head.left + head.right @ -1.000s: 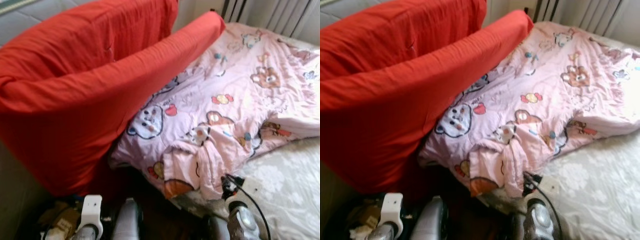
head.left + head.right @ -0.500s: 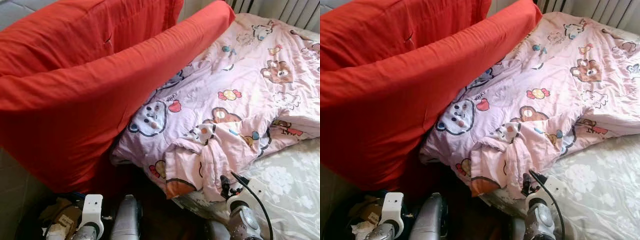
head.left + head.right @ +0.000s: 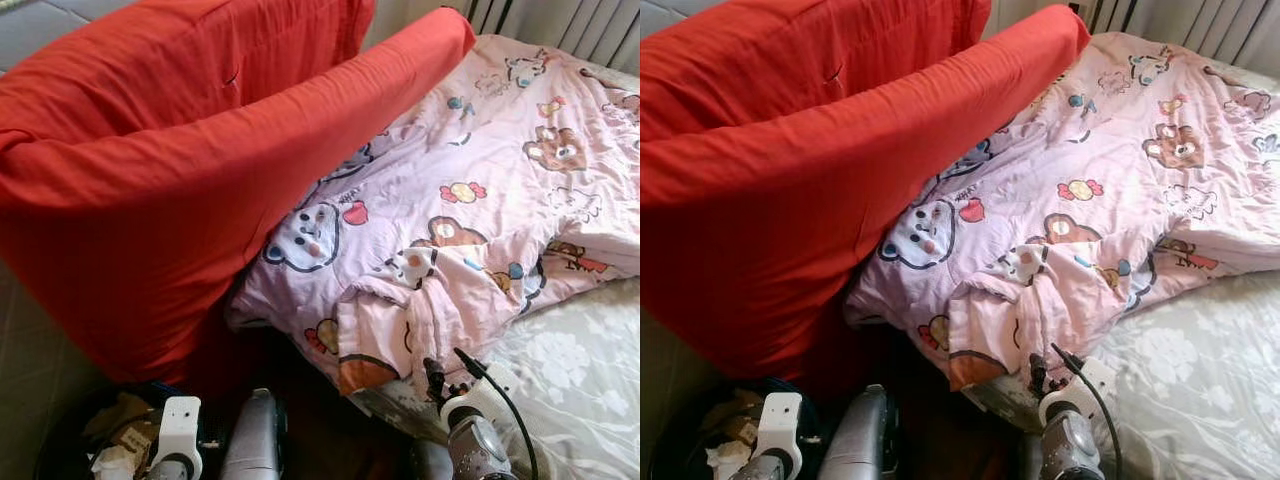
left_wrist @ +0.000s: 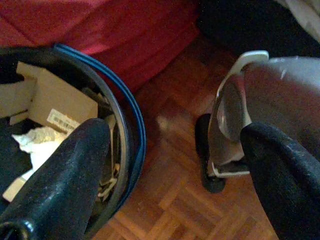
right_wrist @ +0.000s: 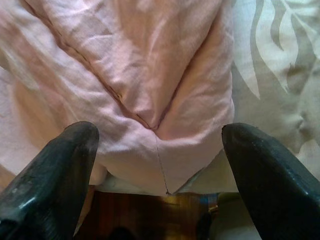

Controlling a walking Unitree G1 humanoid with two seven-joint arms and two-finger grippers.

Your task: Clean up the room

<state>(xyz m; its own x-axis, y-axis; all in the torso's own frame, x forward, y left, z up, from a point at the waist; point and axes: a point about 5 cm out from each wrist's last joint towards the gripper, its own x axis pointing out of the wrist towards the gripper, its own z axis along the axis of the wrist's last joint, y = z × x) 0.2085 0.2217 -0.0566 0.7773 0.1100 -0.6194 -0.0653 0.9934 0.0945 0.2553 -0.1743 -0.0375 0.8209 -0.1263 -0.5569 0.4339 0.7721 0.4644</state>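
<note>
Leaning over the bed, two red cushions (image 3: 190,170) sit left of one pink quilt (image 3: 480,210), whose bunched corner hangs just ahead of the nearer right gripper (image 5: 160,165), fingers spread; the left gripper (image 4: 175,165), also spread, hangs over one bin (image 4: 131,120).
</note>
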